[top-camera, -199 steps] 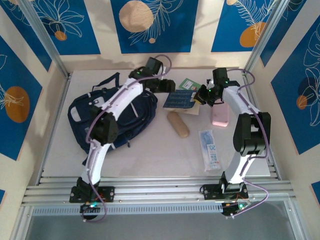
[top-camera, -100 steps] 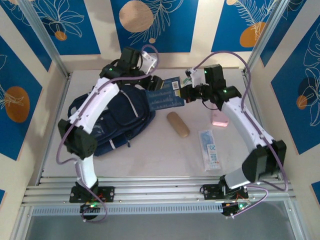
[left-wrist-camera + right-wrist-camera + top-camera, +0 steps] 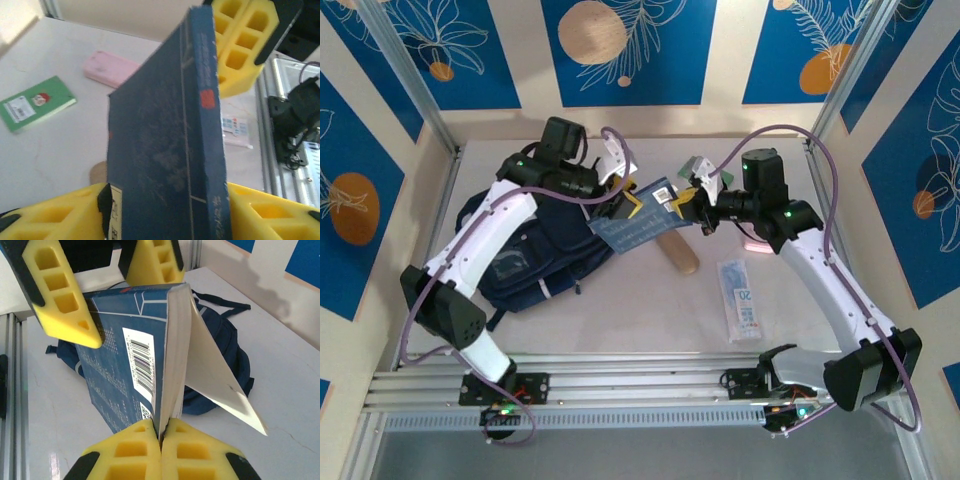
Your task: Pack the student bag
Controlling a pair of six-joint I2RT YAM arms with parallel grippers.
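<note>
Blue book (image 3: 638,222), aloft just right of the student bag (image 3: 515,265) lying on the desk's (image 3: 620,310) left: your right tool (image 3: 161,435) is clamped on its page edge and your left tool (image 3: 165,210) astride it, grip unclear; release early and it may drop or tear its loose leaf (image 3: 220,385).

I see the student bag (image 3: 545,255) lying flat on the left half of the tabletop, a little toward the far side. It is a large navy-blue fabric backpack, front pockets facing up, with pale stripe trim. Dark straps trail off it onto the tabletop. I cannot tell whether its main zip is open.
</note>
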